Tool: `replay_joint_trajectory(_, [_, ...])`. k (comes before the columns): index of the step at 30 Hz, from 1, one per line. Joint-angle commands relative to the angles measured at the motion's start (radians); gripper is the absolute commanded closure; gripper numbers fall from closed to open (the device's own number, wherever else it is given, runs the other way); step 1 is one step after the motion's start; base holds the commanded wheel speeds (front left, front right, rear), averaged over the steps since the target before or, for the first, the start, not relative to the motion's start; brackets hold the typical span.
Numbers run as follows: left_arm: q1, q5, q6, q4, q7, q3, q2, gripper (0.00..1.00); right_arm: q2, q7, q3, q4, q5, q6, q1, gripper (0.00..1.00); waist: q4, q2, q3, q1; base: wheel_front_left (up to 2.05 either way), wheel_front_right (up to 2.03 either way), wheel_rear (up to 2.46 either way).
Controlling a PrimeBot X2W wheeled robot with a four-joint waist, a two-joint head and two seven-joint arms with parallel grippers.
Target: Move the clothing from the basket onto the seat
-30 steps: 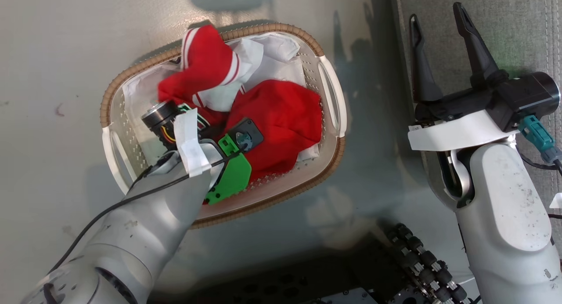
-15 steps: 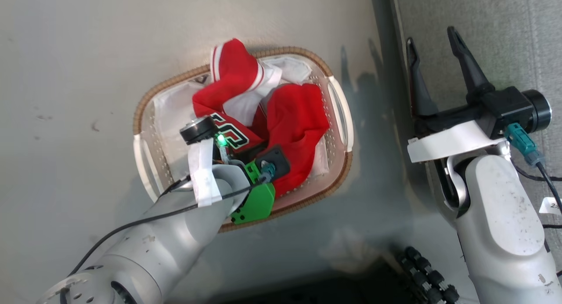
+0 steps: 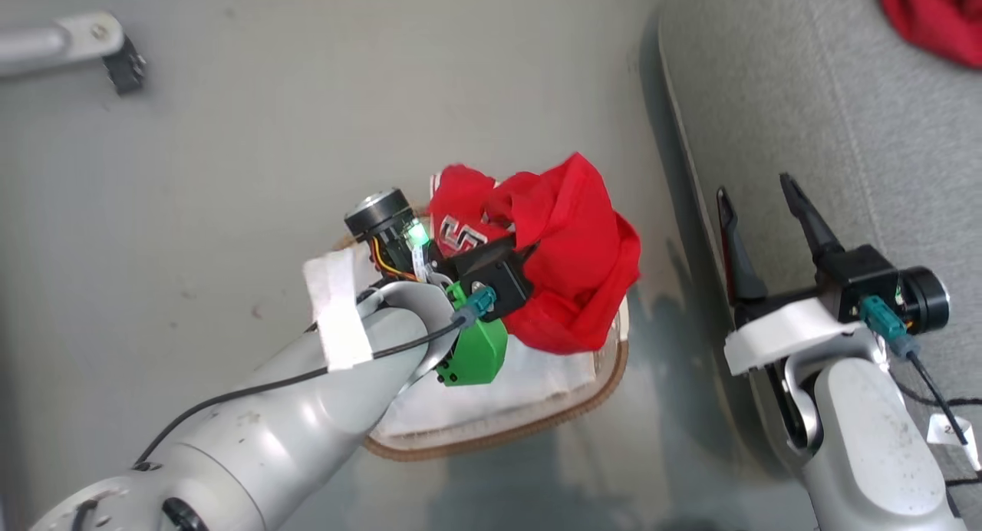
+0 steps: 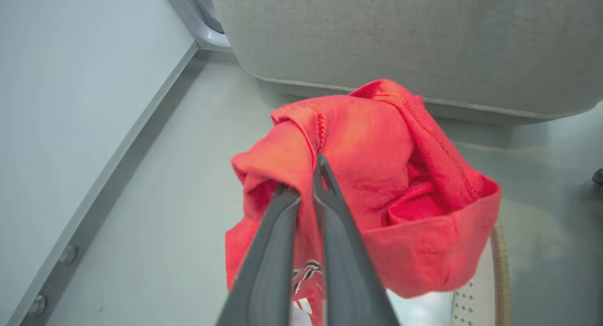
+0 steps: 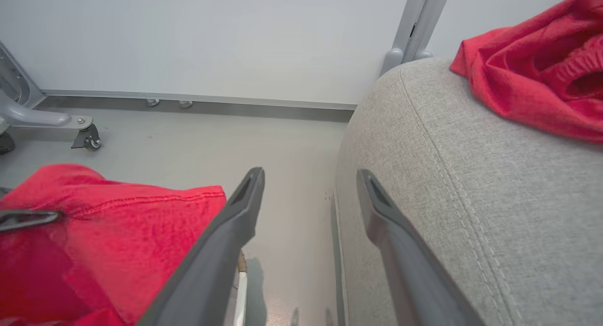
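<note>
My left gripper is shut on a bunch of red clothing, held up above the basket. The bunch includes plain red fabric and the jersey with black-and-white lettering. The basket lies under my arm, and its white lining sheet shows. The grey seat stands to the right, with another red garment lying on it. My right gripper stands open at the seat's edge, nothing between its fingers. In the right wrist view the held clothing hangs to its left.
A metal frame leg with a caster stands on the grey floor at the far left. A white wall with a metal skirting runs behind the seat. Bare floor lies between the basket and the wall.
My left gripper has shut on the red clothes and lifted them out of the basket. The head camera has shifted, bringing more of the seat into view. The right gripper stays open.
</note>
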Motion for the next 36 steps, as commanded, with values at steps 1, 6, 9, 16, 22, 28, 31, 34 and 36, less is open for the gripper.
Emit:
replay_joint_trajectory(1, [0.003,-0.013,0.001,-0.034,-0.008,0.011,0.016,1.00,-0.004,-0.005,-0.002,0.008,0.003,-0.001,0.031,0.00,0.049,0.0032,-0.191,0.0001,0.00,0.00,0.00])
replay_joint_trajectory(6, [-0.016,-0.019,0.023,-0.136,-0.008,0.046,0.101,1.00,-0.004,-0.005,0.009,0.021,0.008,-0.001,0.074,0.00,0.037,0.0032,-0.305,0.0001,0.00,0.00,0.00])
replay_joint_trajectory(9, [-0.035,-0.028,0.020,-0.188,0.000,0.056,0.142,1.00,-0.004,-0.005,0.013,0.024,0.010,-0.001,0.094,0.00,0.029,0.0032,-0.356,0.0001,0.00,0.00,0.00])
replay_joint_trajectory(16, [-0.111,-0.051,0.032,-0.299,0.046,0.108,0.230,1.00,-0.004,-0.005,0.045,0.039,0.020,-0.001,0.118,0.00,0.006,0.0032,-0.427,0.0001,0.00,0.00,0.00])
replay_joint_trajectory(22, [-0.151,-0.081,0.061,-0.364,0.079,0.156,0.273,1.00,-0.004,-0.005,0.102,0.048,0.027,-0.001,0.115,0.00,-0.003,0.0032,-0.458,0.0001,0.00,0.00,0.00])
replay_joint_trajectory(28, [-0.165,-0.100,0.087,-0.401,0.093,0.183,0.284,1.00,-0.004,-0.005,0.169,0.059,0.034,-0.001,0.093,0.00,-0.004,0.0032,-0.484,0.0001,0.00,0.00,0.00])
replay_joint_trajectory(31, [-0.168,-0.107,0.090,-0.418,0.097,0.186,0.281,1.00,-0.004,-0.005,0.199,0.062,0.032,-0.001,0.077,0.00,-0.001,0.0032,-0.494,0.0001,0.00,0.00,0.00])
replay_joint_trajectory(34, [-0.168,-0.112,0.092,-0.443,0.097,0.185,0.277,1.00,-0.004,-0.005,0.227,0.069,0.033,-0.001,0.063,0.00,0.004,0.0032,-0.501,0.0001,0.00,0.00,0.00])
replay_joint_trajectory(36, [-0.165,-0.113,0.093,-0.463,0.096,0.181,0.277,1.00,-0.004,-0.005,0.246,0.078,0.030,-0.001,0.047,0.00,0.008,0.0032,-0.505,0.0001,0.00,0.00,0.00])
